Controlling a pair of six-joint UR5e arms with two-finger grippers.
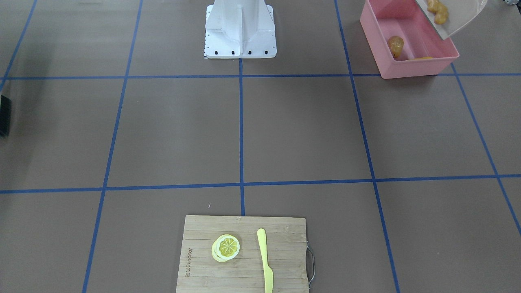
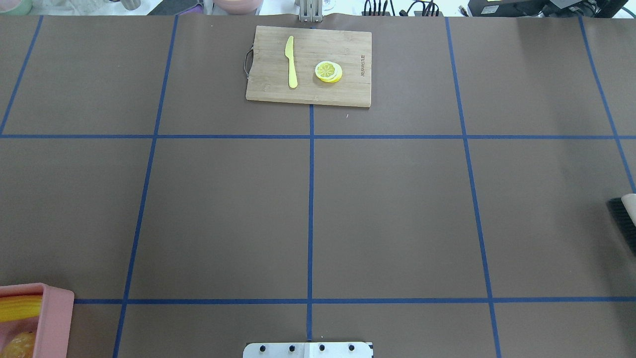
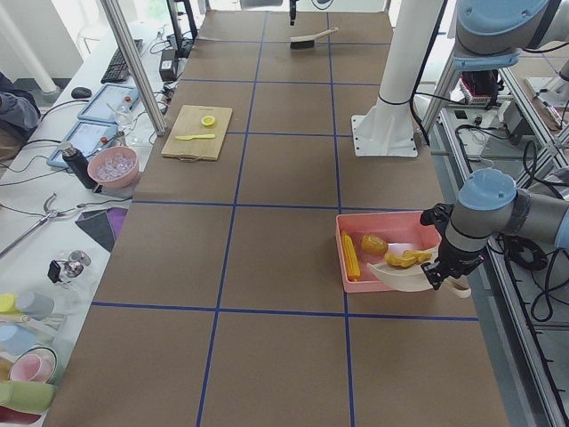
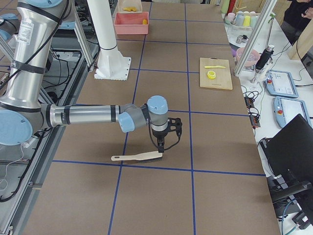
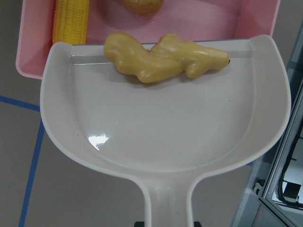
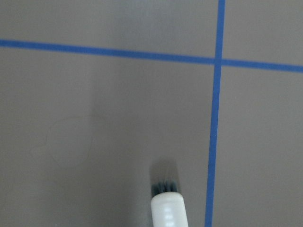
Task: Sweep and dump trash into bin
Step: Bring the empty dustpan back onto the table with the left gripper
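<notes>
The pink bin (image 1: 411, 67) stands on the table by my left arm, with the corn cob (image 5: 71, 21) and potato (image 1: 395, 44) inside. My left gripper (image 3: 442, 277) holds the beige dustpan (image 5: 165, 127) by its handle, tilted over the bin's edge. Only dark finger slivers flank the handle at the bottom of the left wrist view. The ginger root (image 5: 161, 56) lies at the dustpan's front lip, above the bin. My right gripper (image 4: 161, 147) is at the brush (image 4: 139, 157), which lies on the table far from the bin. I cannot tell whether that gripper is shut.
A wooden cutting board (image 2: 308, 94) with lemon slices (image 2: 328, 71) and a yellow knife (image 2: 291, 62) lies at the far middle edge. The robot's white base (image 1: 240, 36) stands between the arms. Blue tape lines grid the brown table.
</notes>
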